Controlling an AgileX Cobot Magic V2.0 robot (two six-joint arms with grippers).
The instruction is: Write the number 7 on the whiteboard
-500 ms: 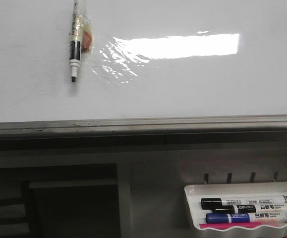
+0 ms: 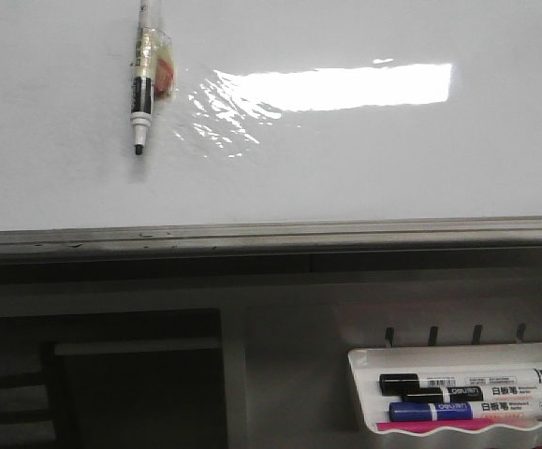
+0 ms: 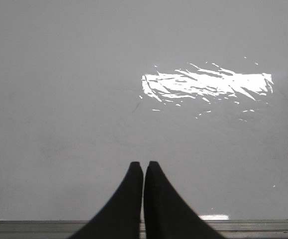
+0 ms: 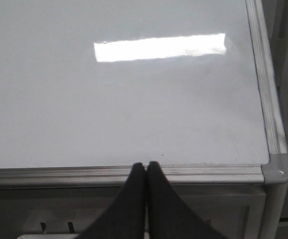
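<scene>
The whiteboard (image 2: 345,159) fills the upper front view, glossy white with a bright glare patch and a grey metal lower rail (image 2: 271,236). No number 7 shows on it. A marker (image 2: 141,89), uncapped with its dark tip down, hangs taped against the board at upper left. My left gripper (image 3: 144,164) is shut and empty, facing the bare board (image 3: 84,99) just above the rail. My right gripper (image 4: 145,164) is shut and empty, its tips over the board's lower rail (image 4: 59,174) near the right corner (image 4: 277,167). Neither gripper shows in the front view.
A small white marker tray (image 2: 458,354) hangs below the board at lower right, holding two black-capped markers (image 2: 467,383), a blue marker (image 2: 467,410) and a pink item. A dark recess (image 2: 111,374) lies under the rail at lower left.
</scene>
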